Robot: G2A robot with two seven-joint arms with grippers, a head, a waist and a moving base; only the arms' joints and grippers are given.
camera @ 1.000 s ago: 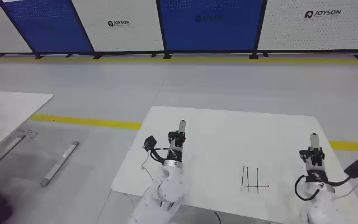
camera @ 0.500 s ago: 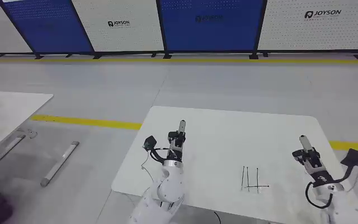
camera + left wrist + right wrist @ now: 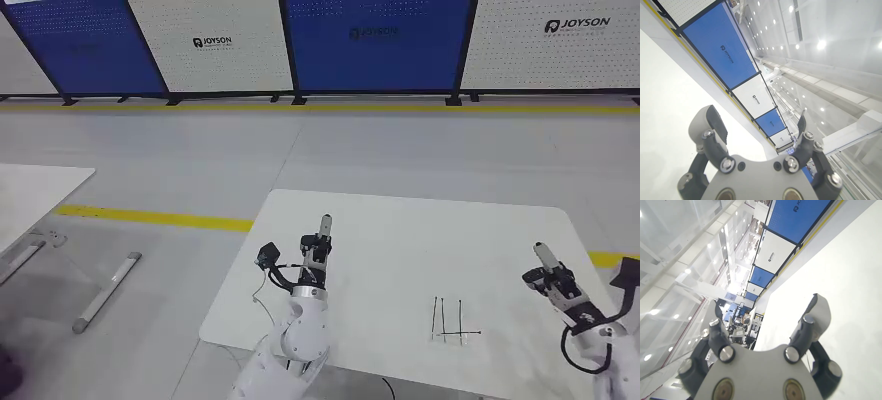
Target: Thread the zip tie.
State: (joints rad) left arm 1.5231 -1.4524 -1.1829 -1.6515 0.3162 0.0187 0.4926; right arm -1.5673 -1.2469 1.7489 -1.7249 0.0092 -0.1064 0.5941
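Observation:
Several thin black zip ties [image 3: 447,320] lie flat on the white table [image 3: 400,240], near its front edge and right of the middle. My left gripper [image 3: 325,222] points about level toward the back over the table's left part, far to the left of the ties. In the left wrist view this gripper [image 3: 759,121] is open with nothing between its fingers. My right gripper [image 3: 541,250] is raised near the table's right edge, tilted, to the right of the ties. In the right wrist view that gripper [image 3: 766,306] is open and holds nothing.
A second white table [image 3: 40,190] shows at the far left, and a grey bar [image 3: 105,292] lies on the floor between the tables. A yellow floor line [image 3: 150,217] runs behind the left table edge. Blue and white panels [image 3: 380,45] line the back.
The right arm has swung, so its gripper now tilts leftward and sits slightly left of where it was before. The left arm and the zip ties have not moved.

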